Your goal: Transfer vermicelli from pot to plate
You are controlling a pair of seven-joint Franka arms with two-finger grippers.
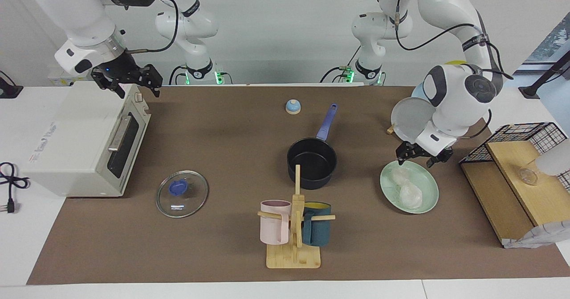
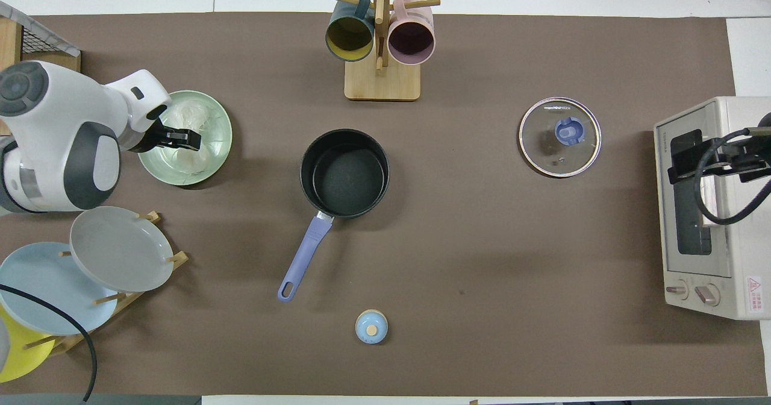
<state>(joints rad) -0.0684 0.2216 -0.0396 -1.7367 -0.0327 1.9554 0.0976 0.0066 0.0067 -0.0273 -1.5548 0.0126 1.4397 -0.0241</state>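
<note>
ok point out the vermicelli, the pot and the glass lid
vermicelli [image 1: 407,190]: facing view, middle of the bundle on the green plate
pot [image 2: 348,179]: overhead view, bare inside bottom
glass lid [image 1: 189,201]: facing view, clear glass beside the knob

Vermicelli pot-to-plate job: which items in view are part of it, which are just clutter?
In the job:
- vermicelli, lying on the plate
- plate
- pot, nothing inside
- left gripper, over the plate

Lying about:
- glass lid
- mug rack
- toaster oven
- dish rack
- right gripper, waiting over the toaster oven

There were two mugs: one pink [image 1: 275,222], one dark teal [image 1: 317,224]. Four plates stood out: mint-green [image 1: 428,200], grey [image 2: 120,248], light blue [image 2: 42,290], yellow [image 2: 18,357]. One pot [image 1: 311,163] and one glass lid [image 1: 182,193] completed it.
</note>
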